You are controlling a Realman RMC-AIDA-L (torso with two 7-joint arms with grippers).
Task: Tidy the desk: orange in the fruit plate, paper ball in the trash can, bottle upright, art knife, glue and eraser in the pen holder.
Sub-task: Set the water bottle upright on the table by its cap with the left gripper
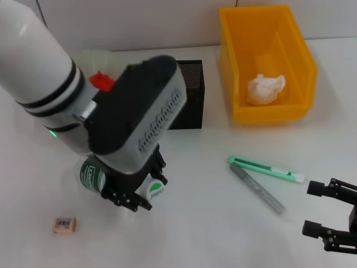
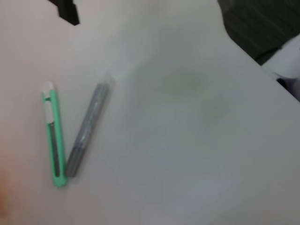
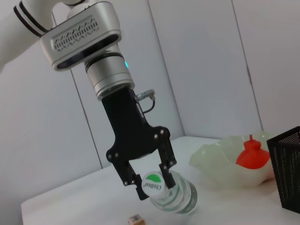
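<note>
Bottle [image 1: 97,176] half-hidden under left tool [image 1: 134,195]

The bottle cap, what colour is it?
White with green print on top; the bottle cap shows best in the right wrist view, between the left gripper's fingers.

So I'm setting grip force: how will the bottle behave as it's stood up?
The bottle looks thin and clear, so probably light and squashy. The left gripper holds it near the cap; being round, it may swing or slip.

White tabletop [image 1: 201,223], pale panelled wall [image 3: 197,70] behind, even light
</note>
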